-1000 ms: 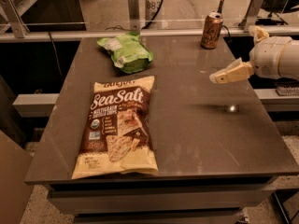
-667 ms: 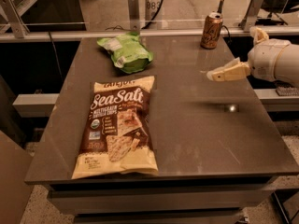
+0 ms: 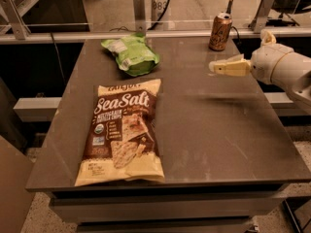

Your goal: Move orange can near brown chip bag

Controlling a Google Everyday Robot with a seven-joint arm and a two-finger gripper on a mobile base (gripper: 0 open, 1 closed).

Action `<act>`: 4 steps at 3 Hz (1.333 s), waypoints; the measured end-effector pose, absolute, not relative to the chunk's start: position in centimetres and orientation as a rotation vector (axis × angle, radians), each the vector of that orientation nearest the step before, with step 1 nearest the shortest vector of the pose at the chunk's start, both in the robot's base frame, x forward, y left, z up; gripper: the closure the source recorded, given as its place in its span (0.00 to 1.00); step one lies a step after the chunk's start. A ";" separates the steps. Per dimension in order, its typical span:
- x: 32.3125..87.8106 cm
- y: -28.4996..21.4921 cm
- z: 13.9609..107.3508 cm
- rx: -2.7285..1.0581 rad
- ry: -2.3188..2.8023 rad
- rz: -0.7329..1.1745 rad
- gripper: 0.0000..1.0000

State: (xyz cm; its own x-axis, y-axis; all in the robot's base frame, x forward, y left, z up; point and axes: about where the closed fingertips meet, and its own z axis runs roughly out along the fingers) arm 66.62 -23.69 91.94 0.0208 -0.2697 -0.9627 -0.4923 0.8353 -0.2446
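The orange can (image 3: 220, 31) stands upright at the far right corner of the grey table (image 3: 209, 130). The brown chip bag (image 3: 121, 132) lies flat on the table's left half, with white "Sea Salt" lettering facing up. My gripper (image 3: 215, 66) comes in from the right edge on a white arm, its cream fingers pointing left. It hovers above the table just in front of the can, a short way below it in the view, and holds nothing.
A smaller green bag (image 3: 131, 55) lies at the far left of the table. A metal rail with upright posts (image 3: 140, 11) runs behind the table's back edge. The floor shows below the table's front edge.
My gripper has moved slightly left, toward the far side of the table and closer to the orange can. The can and both bags have not moved.
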 end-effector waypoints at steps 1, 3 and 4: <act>68.2 -24.4 92.0 -0.549 1.589 0.207 0.00; 71.6 -26.4 90.7 -0.468 1.676 0.257 0.00; 73.4 -27.4 89.5 -0.458 1.702 0.287 0.00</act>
State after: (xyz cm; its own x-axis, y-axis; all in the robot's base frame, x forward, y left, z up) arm 73.45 -27.44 89.53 -0.1331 -0.1396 -0.9812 -0.4539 0.8887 -0.0649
